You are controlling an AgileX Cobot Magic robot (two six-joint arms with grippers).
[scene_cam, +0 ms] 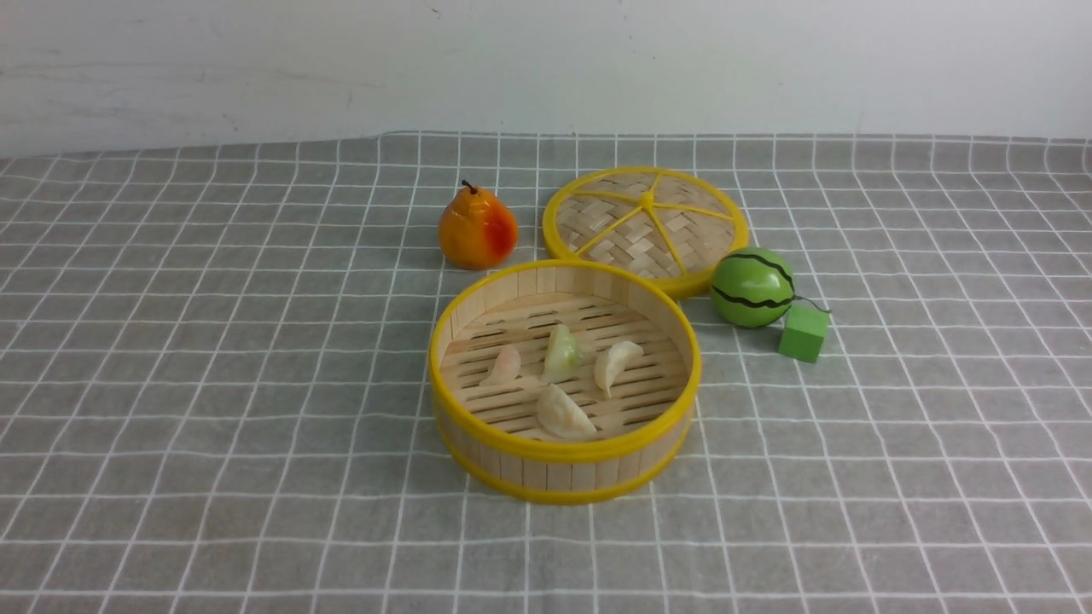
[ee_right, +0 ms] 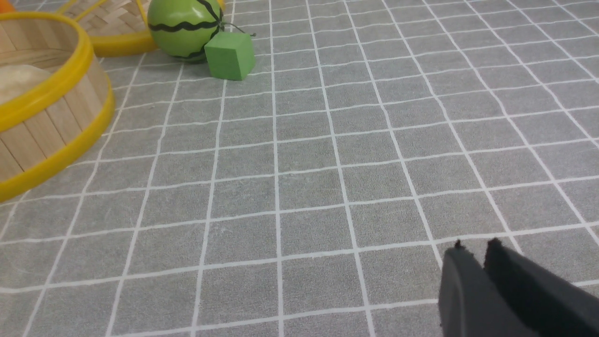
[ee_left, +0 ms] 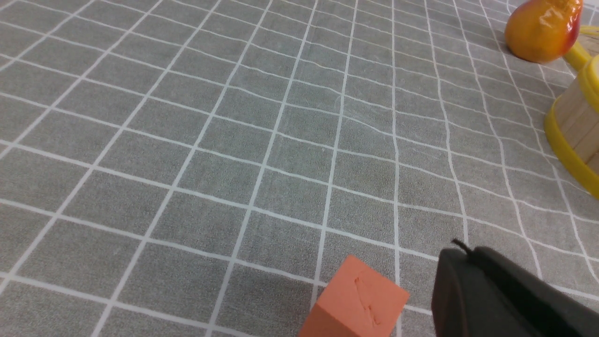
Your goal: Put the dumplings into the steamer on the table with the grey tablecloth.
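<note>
The steamer (scene_cam: 565, 454) stands in the middle of the grey tablecloth (scene_cam: 213, 384). Several dumplings lie on its slatted floor: a pinkish one (scene_cam: 505, 365), a greenish one (scene_cam: 562, 351) and two cream ones (scene_cam: 616, 365) (scene_cam: 563, 414). No arm shows in the front view. My left gripper (ee_left: 463, 250) is shut and empty, low over bare cloth, well away from the steamer's wall (ee_left: 573, 135). My right gripper (ee_right: 475, 245) is shut and empty over bare cloth, far from the steamer (ee_right: 51, 117), where one dumpling (ee_right: 18, 79) shows inside.
A pear (scene_cam: 477, 228) and the flat woven lid (scene_cam: 646, 223) lie behind the steamer. A toy watermelon (scene_cam: 752, 287) and a green cube (scene_cam: 804, 333) sit to its right. An orange cube (ee_left: 358, 299) rests beside my left gripper.
</note>
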